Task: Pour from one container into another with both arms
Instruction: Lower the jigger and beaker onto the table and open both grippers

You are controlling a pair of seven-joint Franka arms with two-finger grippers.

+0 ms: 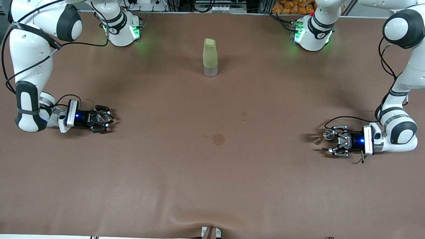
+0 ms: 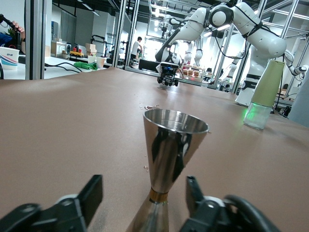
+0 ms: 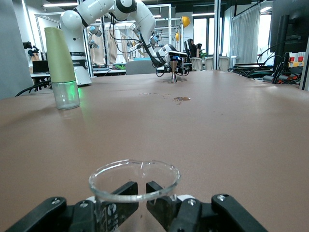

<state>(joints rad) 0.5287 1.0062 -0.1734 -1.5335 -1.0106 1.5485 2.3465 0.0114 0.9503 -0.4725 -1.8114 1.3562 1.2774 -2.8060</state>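
Jigger (image 2: 170, 145) between open left jaws

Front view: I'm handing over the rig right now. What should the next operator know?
Left gripper: open, low at the left arm's end of the table, fingers either side of the upright metal jigger, not gripping it.
Right gripper: low at the right arm's end, at the clear glass cup, holding it.
Green-sleeved bottle: upright near the bases.
Wet spots mid-table.
Left: let go of the glass cup, back both grippers away.
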